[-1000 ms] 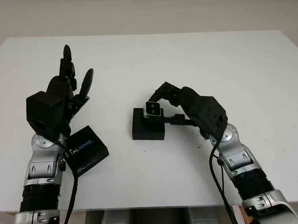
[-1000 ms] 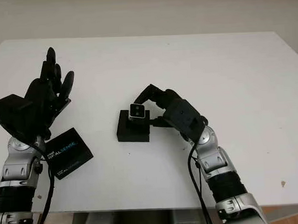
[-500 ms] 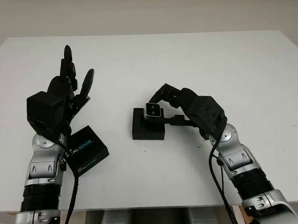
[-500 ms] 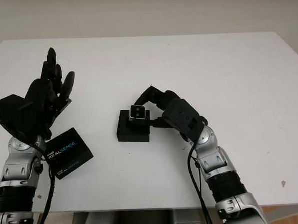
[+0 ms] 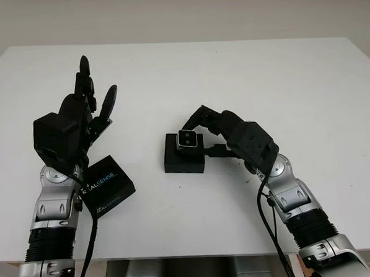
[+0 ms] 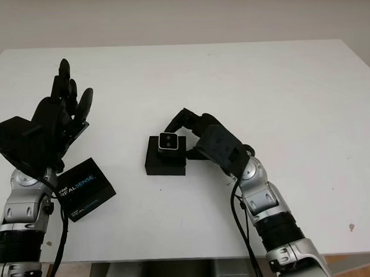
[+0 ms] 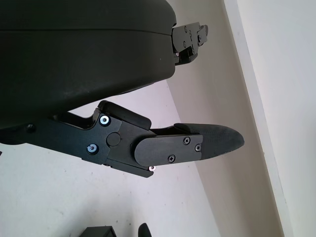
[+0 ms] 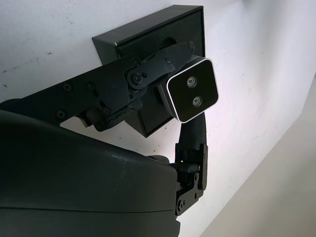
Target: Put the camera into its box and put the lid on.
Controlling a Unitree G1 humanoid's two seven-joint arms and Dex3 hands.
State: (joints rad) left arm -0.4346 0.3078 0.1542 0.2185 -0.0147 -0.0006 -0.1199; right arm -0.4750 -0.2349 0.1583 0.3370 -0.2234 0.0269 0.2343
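Over box: camera [image 5: 189, 140] sat pinched in right hand [image 5: 217, 132], low above box [image 5: 183, 154], lens face up.
Relation: straight drop; hand came from box's right.
Lid [image 5: 107, 186]: near table [image 5: 231, 74] front-left, under left arm.
Left hand [image 5: 78, 116]: open, raised, nearest lid.

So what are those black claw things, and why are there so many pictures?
They are a robot's two hands. Two pictures come from cameras on its head, looking down at a white table. The other two come from cameras on its wrists, very close up. The right hand grips a small camera with two round lenses, holding it over an open black box. The left hand is open, raised above the table's left side. Next to that arm lies the box's black lid, printed with RealSense.
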